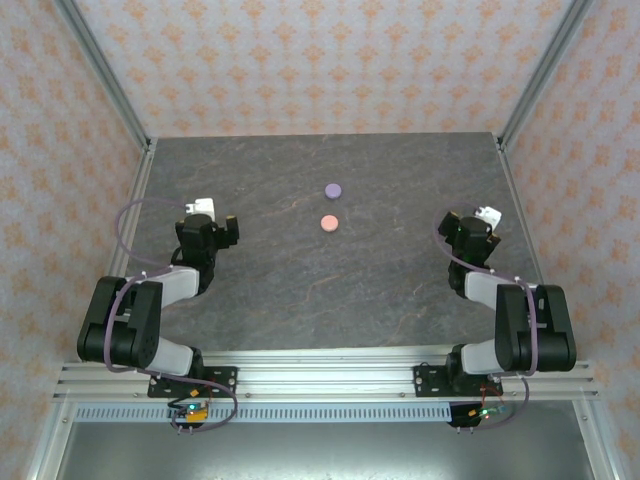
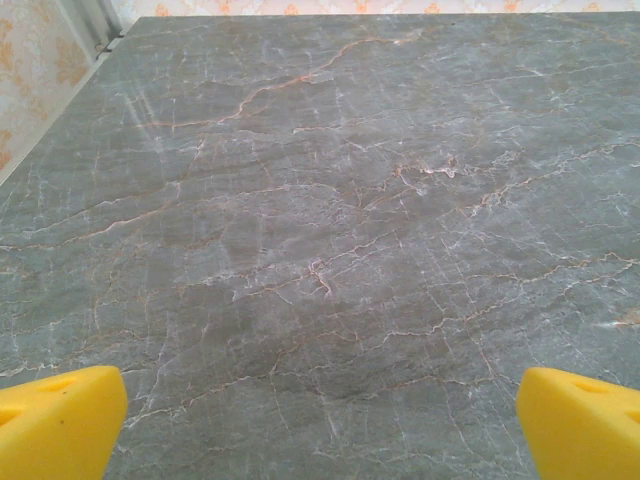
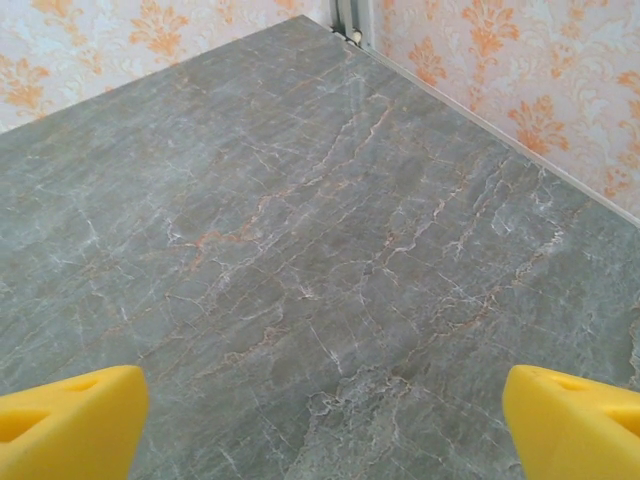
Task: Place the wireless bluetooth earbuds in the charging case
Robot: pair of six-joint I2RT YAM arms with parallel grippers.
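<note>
A: What sort of place is this?
B: A robot lab cell. A left arm (image 1: pixel 135 320) and a right arm (image 1: pixel 525 325) are bolted to an aluminium rail (image 1: pixel 320 372) at a grey marbled tabletop (image 1: pixel 300 290), boxed in by metal posts (image 1: pixel 107 72) and wallpaper-patterned panels (image 1: pixel 320 60).

arms (image 1: pixel 125 325): black, grey links | cables (image 1: pixel 120 232): purple | fingertips (image 2: pixel 60 420): yellow
</note>
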